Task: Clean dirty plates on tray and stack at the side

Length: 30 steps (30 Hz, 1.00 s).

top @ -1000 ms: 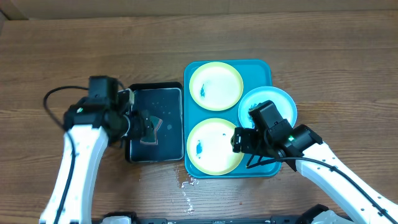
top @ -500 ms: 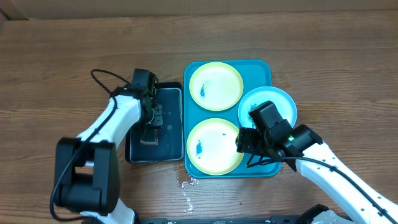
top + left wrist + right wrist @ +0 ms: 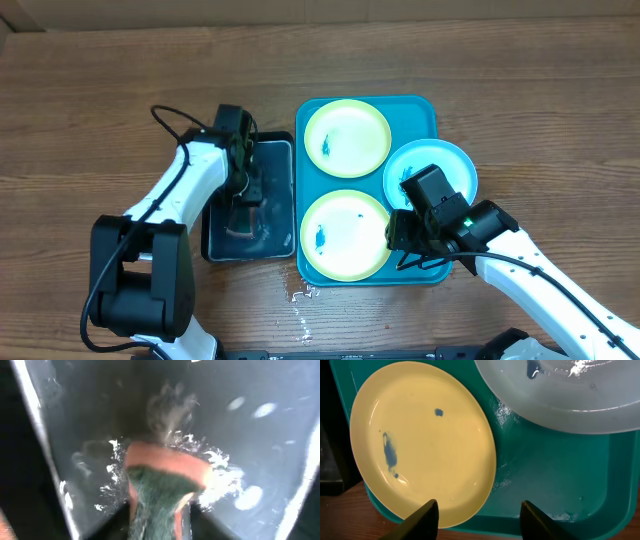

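Left end effector (image 3: 157,522), clenched on a soaked sponge (image 3: 165,475) in the black tray (image 3: 272,228), risks dripping over the worktop (image 3: 100,80) (right end effector (image 3: 482,517) spread, empty, above a yellow plate (image 3: 420,440)).

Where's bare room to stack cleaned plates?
Free: bare table right of the tray, and beyond its far edge. Crowded: three plates fill the tray, right claw over its near corner; left claw holds a sponge in the black tray.
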Available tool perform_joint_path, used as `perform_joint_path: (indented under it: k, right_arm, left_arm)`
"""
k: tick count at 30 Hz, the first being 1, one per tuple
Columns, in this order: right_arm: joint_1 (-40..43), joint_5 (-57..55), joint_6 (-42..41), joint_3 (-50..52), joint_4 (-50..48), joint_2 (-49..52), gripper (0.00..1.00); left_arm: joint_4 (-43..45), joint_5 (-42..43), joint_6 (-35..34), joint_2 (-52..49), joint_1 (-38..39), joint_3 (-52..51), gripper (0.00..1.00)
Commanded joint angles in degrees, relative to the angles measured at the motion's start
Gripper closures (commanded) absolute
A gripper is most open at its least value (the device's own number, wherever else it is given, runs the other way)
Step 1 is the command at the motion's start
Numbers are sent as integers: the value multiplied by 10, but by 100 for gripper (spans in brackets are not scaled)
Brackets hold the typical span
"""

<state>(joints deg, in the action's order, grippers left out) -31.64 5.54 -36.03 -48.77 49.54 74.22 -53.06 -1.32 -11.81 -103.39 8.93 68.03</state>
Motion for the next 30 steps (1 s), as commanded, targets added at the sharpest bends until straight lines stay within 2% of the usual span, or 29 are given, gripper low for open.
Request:
perform_joint_path:
  k: [1, 2, 6, 11, 12, 13, 15, 21, 23, 26, 27, 28, 30]
  right_arm:
    - [-1, -6, -2, -2, -1, -5, 46]
    - [-1, -6, -2, -2, 1, -5, 46]
    - [1, -6, -20, -2, 16, -5, 46]
    - [36, -3, -34, -2, 31, -5, 44]
    - [50, -3, -35, -2, 33, -5, 41]
    - [62, 1, -35, -2, 33, -5, 34]
    - [83, 21, -25, -2, 32, -5, 31]
    - [105, 48, 5, -2, 37, -5, 30]
    - [104, 66, 32, -2, 32, -5, 30]
    - [103, 81, 61, -2, 33, -5, 30]
    - [103, 81, 61, -2, 34, -5, 30]
    - [103, 81, 61, -2, 34, -5, 30]
    - [103, 81, 61, -2, 33, -5, 29]
  left_arm:
    - [-26, 9, 7, 12, 5, 30, 38]
    - [-30, 9, 11, 12, 5, 28, 38]
    - [-19, 11, 11, 9, 5, 0, 48]
    - [42, 16, 8, -1, 5, -62, 57]
    - [58, 24, 7, -3, 5, -76, 61]
    - [71, 28, 7, -4, 5, -87, 70]
    - [81, 29, 6, -4, 5, -96, 96]
    - [41, 28, 5, -3, 5, -49, 96]
    - [15, 28, 5, -3, 5, -23, 78]
    - [-15, 28, 5, -3, 5, 4, 37]
    - [-20, 28, 5, -3, 5, 5, 37]
    - [-26, 28, 5, -3, 5, 5, 41]
    - [-34, 28, 5, -3, 5, 4, 56]
